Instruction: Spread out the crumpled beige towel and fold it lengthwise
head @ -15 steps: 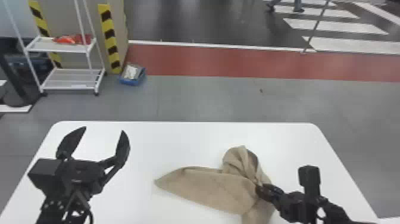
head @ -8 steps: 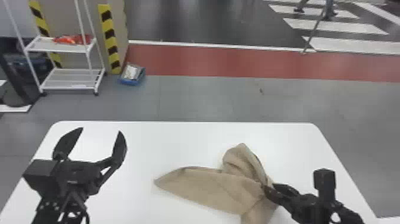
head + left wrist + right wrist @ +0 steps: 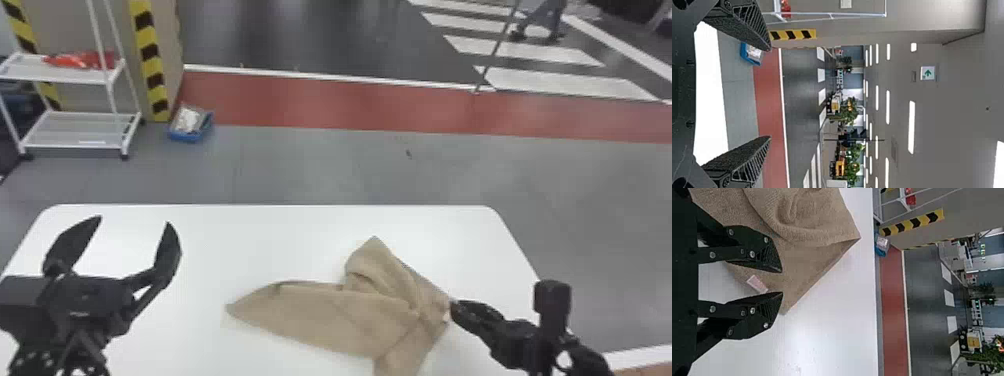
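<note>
"Where's our beige towel (image 3: 345, 317)?"

"Crumpled on the tabletop (image 3: 280, 240). Our right claw (image 3: 782, 282) is closing at its right edge. Our left claw (image 3: 135, 220) is spread, far left."

"What's next?"

"We seem to be at the spreading part, so we should pinch that edge and pull."

Wht tbl (image 3: 270, 240), rounded far corners, beige towel (image 3: 340, 317) crumpled on it

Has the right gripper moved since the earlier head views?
Yes. The right gripper has moved toward the robot's right, closer to the right edge of the table than in the earlier head views.
</note>
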